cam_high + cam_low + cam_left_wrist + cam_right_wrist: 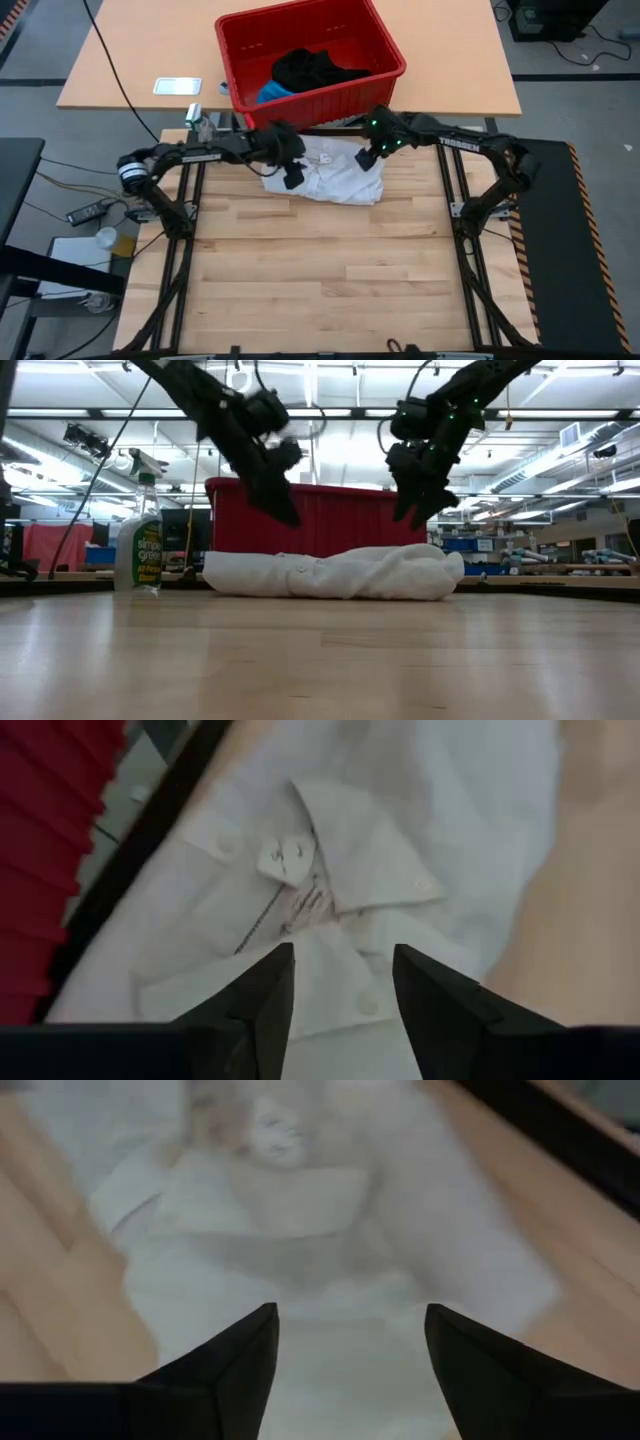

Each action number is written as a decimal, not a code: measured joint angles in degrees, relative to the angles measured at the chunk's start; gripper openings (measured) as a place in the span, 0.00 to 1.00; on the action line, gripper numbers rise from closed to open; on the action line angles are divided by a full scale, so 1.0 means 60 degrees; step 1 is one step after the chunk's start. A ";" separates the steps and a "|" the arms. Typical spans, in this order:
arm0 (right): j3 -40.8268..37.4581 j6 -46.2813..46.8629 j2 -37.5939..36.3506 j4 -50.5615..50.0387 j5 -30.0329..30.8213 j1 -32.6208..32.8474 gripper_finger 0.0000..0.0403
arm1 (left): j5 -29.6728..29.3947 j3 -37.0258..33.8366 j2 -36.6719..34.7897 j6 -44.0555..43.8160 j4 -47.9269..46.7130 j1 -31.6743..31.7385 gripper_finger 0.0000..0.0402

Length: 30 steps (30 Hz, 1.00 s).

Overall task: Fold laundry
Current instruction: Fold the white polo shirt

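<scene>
White garment [330, 178] is lying bunched on your table | left gripper [340, 1010] is hovering spread, holding nothing | right gripper [350, 1370] is hovering wide apart, empty

Left gripper [285, 510]: raised above the white garment [330, 178], fingers parted, empty. Right gripper [412, 512]: raised above the same garment, fingers parted, empty.

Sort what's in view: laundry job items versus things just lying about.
Job: white garment on the table; black garment and blue garment in the red basket.
Lying about: spray bottle, small white card.
</scene>
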 joint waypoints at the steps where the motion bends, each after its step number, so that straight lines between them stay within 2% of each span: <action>1: 0.0002 -0.0209 0.0127 0.0089 -0.0022 0.0171 0.63 | -0.0131 0.0000 0.0260 0.0036 0.0114 0.0000 0.42; 5: 0.0002 -0.0371 0.0622 0.0161 -0.0250 0.0761 0.61 | -0.1322 -0.0004 0.1144 -0.0006 0.0408 0.0126 0.42; 10: -0.0608 0.0207 0.0454 0.0150 -0.0491 0.1398 0.59 | -0.1548 -0.0004 0.1489 -0.0547 0.0399 0.0405 0.41; 15: -0.2407 0.0905 -0.1160 0.1101 -0.0173 0.1960 0.57 | -0.1546 0.0000 0.1402 -0.0900 0.0173 0.0600 0.41; 20: -0.4827 0.2094 -0.2784 0.4068 0.0163 0.2648 0.57 | -0.1555 0.0023 0.1085 -0.0640 0.0458 0.0592 0.41; 22: -0.5686 0.2566 -0.2993 0.5053 0.0590 0.2845 0.57 | -0.1463 0.0149 0.1000 -0.0591 0.0301 0.0590 0.41; 27: -0.6674 0.3457 -0.3108 0.6046 0.1406 0.2933 0.57 | 0.0228 0.0992 0.0736 -0.0163 0.0582 0.0132 0.41; 30: -0.6749 0.3031 -0.2768 0.6044 0.1710 0.2940 0.57 | 0.0223 0.1667 0.1237 0.0031 0.0595 -0.0471 0.39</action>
